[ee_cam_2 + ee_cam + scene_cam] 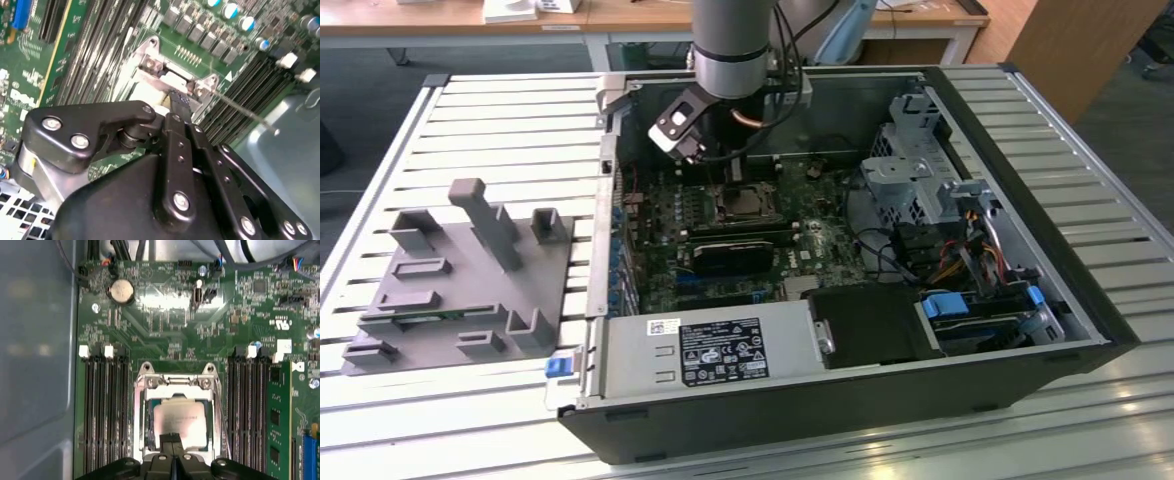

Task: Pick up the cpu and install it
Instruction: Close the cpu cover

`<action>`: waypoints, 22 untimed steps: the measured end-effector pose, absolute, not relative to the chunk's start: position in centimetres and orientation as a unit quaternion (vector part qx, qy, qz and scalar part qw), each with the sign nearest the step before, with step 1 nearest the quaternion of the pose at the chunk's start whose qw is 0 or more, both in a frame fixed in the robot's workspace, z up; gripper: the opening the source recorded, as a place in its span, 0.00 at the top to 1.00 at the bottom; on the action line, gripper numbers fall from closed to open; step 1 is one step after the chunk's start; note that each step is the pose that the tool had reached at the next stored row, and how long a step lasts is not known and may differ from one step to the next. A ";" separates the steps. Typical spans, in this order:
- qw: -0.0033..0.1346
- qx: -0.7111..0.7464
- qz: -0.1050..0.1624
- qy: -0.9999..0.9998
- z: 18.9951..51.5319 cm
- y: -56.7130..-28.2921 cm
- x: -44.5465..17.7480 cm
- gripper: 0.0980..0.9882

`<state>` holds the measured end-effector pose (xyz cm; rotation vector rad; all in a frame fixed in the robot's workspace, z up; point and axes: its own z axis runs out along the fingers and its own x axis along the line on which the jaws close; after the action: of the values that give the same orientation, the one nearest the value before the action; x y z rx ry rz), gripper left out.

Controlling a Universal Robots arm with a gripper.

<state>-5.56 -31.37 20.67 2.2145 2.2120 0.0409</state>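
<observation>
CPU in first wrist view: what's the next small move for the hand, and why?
Probably a short straight lift of the hand. The cpu already lies flat and square inside the socket frame, and the hand's closed tips sit over one edge of it, so any sideways drag might shift it. Whether they touch it, I cannot tell.

A big black computer box (854, 415) lies open on a surface (507, 130) of pale slats. Beside it, on the exterior view's left, sits a grey tray (454, 290) with blocks sticking up. Inside the box is a green board (720, 275). A silver power box (707, 350) lies at the near edge. A metal cage (914, 150) and coloured wires (974, 255) are on the exterior view's right. In the first wrist view, a round silver battery (121, 290) sits on the board, and a green memory stick (279, 415) stands just beside long black slots (250, 405).
</observation>
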 end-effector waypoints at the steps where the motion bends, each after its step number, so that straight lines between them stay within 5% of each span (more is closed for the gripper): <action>1: 0.006 0.707 0.013 0.707 20.6 -31.4 -5.7 0.99; 22: 0.005 0.707 0.014 0.707 20.9 -31.3 -4.3 0.99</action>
<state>-4.33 -31.28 20.90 2.2155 2.2130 0.0435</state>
